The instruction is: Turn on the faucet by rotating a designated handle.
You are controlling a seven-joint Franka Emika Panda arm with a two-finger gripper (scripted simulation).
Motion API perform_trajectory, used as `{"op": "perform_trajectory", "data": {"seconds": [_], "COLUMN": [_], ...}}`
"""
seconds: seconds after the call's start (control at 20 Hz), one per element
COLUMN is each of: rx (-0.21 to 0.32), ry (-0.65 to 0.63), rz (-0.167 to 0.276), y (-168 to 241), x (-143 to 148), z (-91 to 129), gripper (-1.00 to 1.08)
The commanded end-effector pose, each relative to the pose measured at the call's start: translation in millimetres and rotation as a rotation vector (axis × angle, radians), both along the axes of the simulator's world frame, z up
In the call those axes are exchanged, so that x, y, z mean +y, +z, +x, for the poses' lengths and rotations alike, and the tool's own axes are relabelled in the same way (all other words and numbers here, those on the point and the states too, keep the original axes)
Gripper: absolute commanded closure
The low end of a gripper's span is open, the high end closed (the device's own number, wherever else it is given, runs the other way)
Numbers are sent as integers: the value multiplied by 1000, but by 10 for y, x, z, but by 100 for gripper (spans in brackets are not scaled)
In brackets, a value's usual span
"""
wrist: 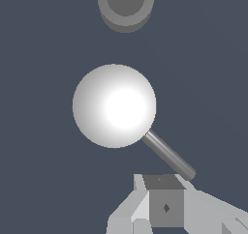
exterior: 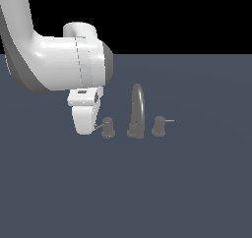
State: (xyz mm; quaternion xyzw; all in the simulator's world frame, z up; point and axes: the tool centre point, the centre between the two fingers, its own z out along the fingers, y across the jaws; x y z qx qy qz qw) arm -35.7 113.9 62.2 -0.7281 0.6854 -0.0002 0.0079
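The faucet (exterior: 138, 112) is a small dull-grey set with a tall arched spout between two short knobs. The handle (exterior: 108, 128) is the knob on the exterior view's left, and its thin lever points left toward my gripper (exterior: 86, 129). The gripper hangs just left of the knob with its tips at the lever's end. In the wrist view the handle's knob top (wrist: 114, 106) looks bright and round. Its lever (wrist: 168, 155) ends right beside my gripper (wrist: 162, 192). The fingers look pressed together with nothing between them.
The twin knob (exterior: 159, 126) with a rightward lever stands on the exterior view's right of the spout. The spout's base shows in the wrist view (wrist: 126, 8) beyond the handle. The floor (exterior: 147, 193) is flat dark blue-grey.
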Motion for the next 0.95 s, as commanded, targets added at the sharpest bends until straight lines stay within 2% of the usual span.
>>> {"op": "perform_trajectory", "data": {"seconds": [0.0,0.35,0.4,0.45,0.85,0.9], "rx": [4,11,11,5,11,11], "ry": [-12,-21,-21,13,-19,-19], "rz": [-5,-11,-11,0,-11,-11], "y": [1,7,7,0,7,7], "x": [-150,-443,-443,-207,-779,-779], "z": [-53,-221,-221,-197,-94,-94], "gripper": [108,108,108,108,108,108]}}
